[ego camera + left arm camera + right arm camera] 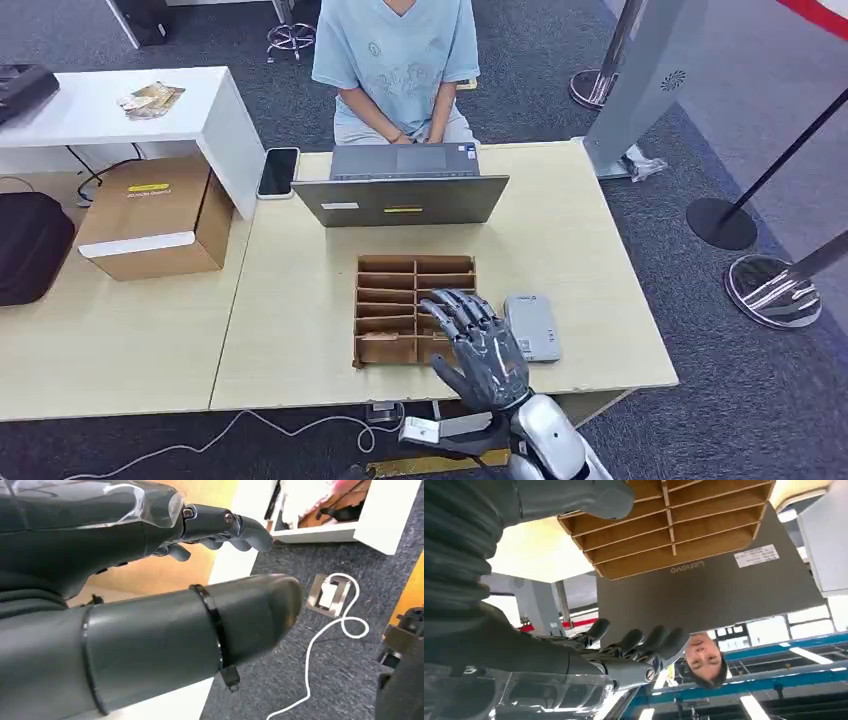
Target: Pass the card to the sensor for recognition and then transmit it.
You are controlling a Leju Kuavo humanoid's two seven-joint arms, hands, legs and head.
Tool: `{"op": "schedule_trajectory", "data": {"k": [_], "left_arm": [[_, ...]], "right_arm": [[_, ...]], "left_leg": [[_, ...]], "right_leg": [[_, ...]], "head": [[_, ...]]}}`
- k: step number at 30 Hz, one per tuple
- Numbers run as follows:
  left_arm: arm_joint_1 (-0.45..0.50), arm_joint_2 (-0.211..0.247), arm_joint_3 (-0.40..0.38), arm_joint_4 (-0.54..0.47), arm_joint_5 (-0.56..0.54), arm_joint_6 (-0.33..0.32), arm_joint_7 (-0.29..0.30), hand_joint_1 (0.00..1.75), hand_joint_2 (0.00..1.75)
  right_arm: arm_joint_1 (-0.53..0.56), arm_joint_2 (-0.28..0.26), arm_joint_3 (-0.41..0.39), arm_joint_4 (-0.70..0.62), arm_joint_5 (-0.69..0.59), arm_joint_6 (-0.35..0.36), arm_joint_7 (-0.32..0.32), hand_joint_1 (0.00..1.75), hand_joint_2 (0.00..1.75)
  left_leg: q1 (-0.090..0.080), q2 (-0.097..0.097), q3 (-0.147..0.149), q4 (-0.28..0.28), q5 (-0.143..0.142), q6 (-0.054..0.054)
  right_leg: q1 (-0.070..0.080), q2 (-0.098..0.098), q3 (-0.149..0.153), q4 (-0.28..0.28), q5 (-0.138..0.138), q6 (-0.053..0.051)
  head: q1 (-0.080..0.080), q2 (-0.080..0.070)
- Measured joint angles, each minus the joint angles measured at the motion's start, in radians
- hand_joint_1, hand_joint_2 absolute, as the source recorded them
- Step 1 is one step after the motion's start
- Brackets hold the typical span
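Observation:
My right hand hovers with its fingers spread over the near right corner of a brown slotted cardboard organizer and holds nothing. A small white-grey card sensor lies flat on the table just right of the hand. I cannot make out a card in the slots. In the right wrist view the hand's fingers are apart, with the organizer and the laptop's lid beyond them. My left hand hangs beside the table over the carpet, fingers loose, holding nothing.
A grey laptop stands open behind the organizer, and a person sits facing it. A black phone lies at the table's far left corner. A cardboard box sits on the left table. Barrier post bases stand at right.

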Motion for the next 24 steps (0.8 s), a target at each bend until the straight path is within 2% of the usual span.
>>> {"op": "schedule_trajectory", "data": {"k": [2, 3, 8, 17, 24], "left_arm": [[0.000, 0.000, -0.001, 0.000, -0.001, 0.000, 0.000, 0.00, 0.00], [0.000, 0.000, -0.002, 0.000, -0.002, 0.000, 0.000, 0.00, 0.00], [-0.003, 0.000, -0.011, 0.000, -0.008, 0.000, -0.004, 0.00, 0.00], [-0.005, -0.002, -0.019, 0.000, -0.012, 0.000, -0.006, 0.00, 0.00], [-0.009, -0.003, -0.034, 0.000, -0.013, 0.000, -0.007, 0.00, 0.00]], "right_arm": [[0.000, 0.000, 0.000, 0.002, 0.032, 0.001, 0.019, 0.52, 1.75], [0.000, 0.000, 0.000, 0.005, 0.045, 0.000, 0.028, 0.47, 1.75], [0.000, 0.000, -0.002, 0.020, 0.096, 0.000, 0.057, 0.63, 1.75], [0.001, 0.009, -0.011, 0.045, 0.151, 0.007, 0.083, 0.68, 1.75], [-0.001, 0.014, -0.026, 0.067, 0.195, 0.005, 0.103, 0.63, 1.75]], "left_leg": [[0.000, 0.000, 0.000, 0.000, 0.000, 0.000], [0.000, 0.000, 0.000, 0.000, 0.000, 0.000], [0.000, 0.000, 0.000, 0.000, 0.000, 0.000], [0.000, 0.000, 0.000, 0.000, 0.000, 0.000], [0.000, 0.000, 0.000, 0.000, 0.000, 0.000]], "right_leg": [[0.000, 0.000, 0.000, 0.000, 0.000, 0.000], [0.000, 0.000, 0.000, 0.000, 0.000, 0.000], [0.000, 0.000, 0.000, 0.000, 0.000, 0.000], [0.000, 0.000, 0.000, 0.000, 0.000, 0.000], [0.000, 0.000, 0.000, 0.000, 0.000, 0.000]], "head": [[0.000, 0.000], [0.000, 0.000], [0.000, 0.000], [0.000, 0.000], [0.000, 0.000]]}}
